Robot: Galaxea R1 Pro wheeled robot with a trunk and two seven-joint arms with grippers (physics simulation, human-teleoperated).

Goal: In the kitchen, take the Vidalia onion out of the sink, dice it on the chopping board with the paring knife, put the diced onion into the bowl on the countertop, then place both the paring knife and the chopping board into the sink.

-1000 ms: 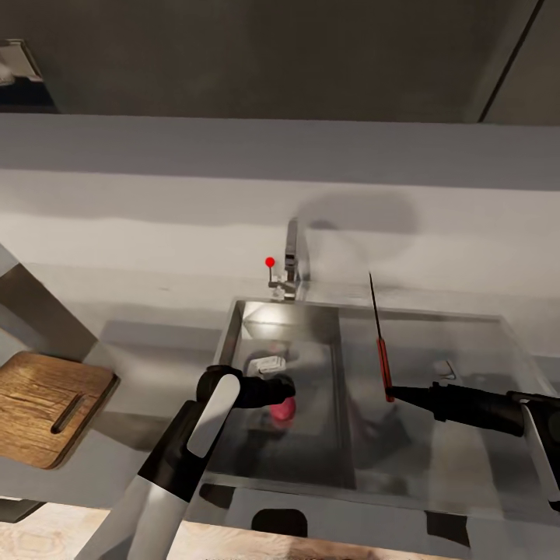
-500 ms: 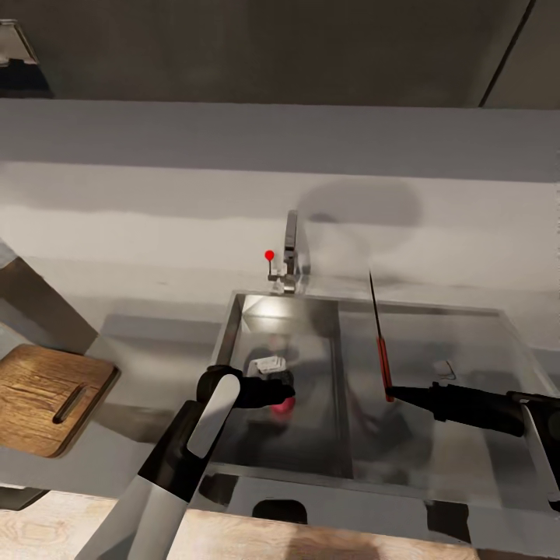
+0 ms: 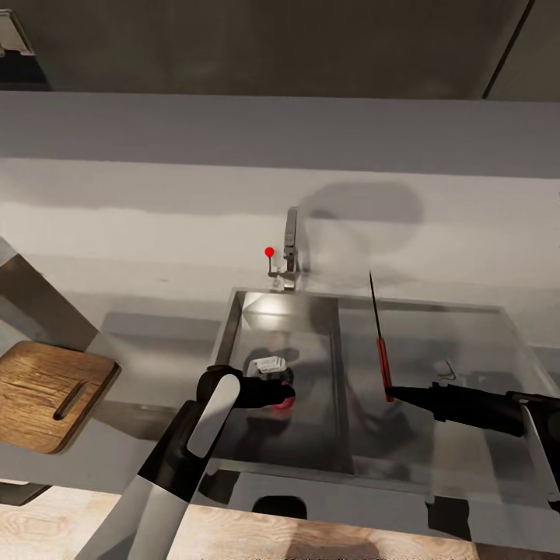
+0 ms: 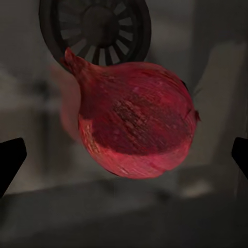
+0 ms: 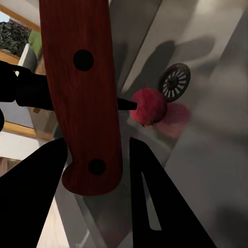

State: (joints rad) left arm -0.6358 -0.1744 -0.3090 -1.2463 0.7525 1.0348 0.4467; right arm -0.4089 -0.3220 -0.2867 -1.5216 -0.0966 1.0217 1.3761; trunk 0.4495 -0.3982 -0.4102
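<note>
Right gripper: the black right gripper [image 3: 391, 391] is clamped on the red-orange handle of the slim paring knife [image 3: 380, 343], whose dark grey blade points up and away, over the right half of the basin. In the right wrist view the two black fingers [image 5: 33, 191] press the riveted handle [image 5: 82, 88] from both sides.

Left gripper: the black left gripper [image 3: 286, 386] is down inside the left half of the basin, spread wide, with the bulb between its tips; in the left wrist view only the tips [image 4: 11, 160] show at the frame edges, apart from the bulb.

Onion: the small rounded pinkish-red Vidalia onion [image 4: 135, 121] lies on the basin floor just beside the round dark drain [image 4: 95, 27]; from the head it is mostly covered by the left gripper, a red sliver showing [image 3: 283, 401].

Hidden or cut off: whether the onion touches the drain's rim cannot be told. The brown wooden chopping board with an oblong slot [image 3: 48, 393] is cut by the left frame edge.

Sink: the rectangular stainless-steel sink [image 3: 435, 311] has a chrome faucet [image 3: 291, 250] with a small red knob [image 3: 269, 252] at its far rim.

Surface: the flat grey brushed-metal countertop [image 3: 155, 342] surrounds the sink, with the board lying on it well to the left.

Room: a pale wall [image 3: 233, 194] rises behind the faucet.
</note>
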